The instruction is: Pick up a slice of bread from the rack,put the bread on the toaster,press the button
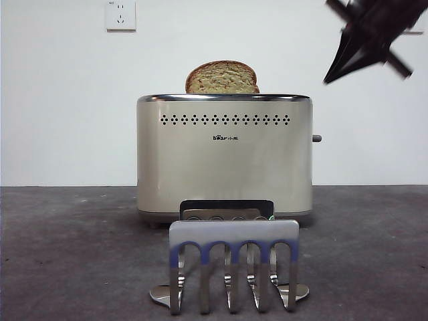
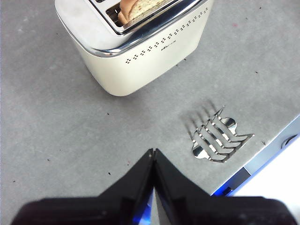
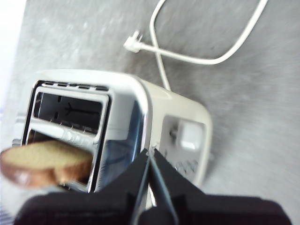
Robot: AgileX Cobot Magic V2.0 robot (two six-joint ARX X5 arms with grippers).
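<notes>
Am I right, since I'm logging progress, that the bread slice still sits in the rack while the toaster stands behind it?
Not quite. The rack holds nothing; the bread slice already stands in the toaster's top slot, its domed top sticking out, as the front view shows. The toaster does stand behind the rack.

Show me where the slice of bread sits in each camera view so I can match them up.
Front view: the slice of bread stands out of the toaster, centre top.
Left wrist view: only its edge shows in a slot at the picture's top.
Right wrist view: it juts from the near slot, low left.
Shared landmark: the toaster's chrome top rim.
</notes>
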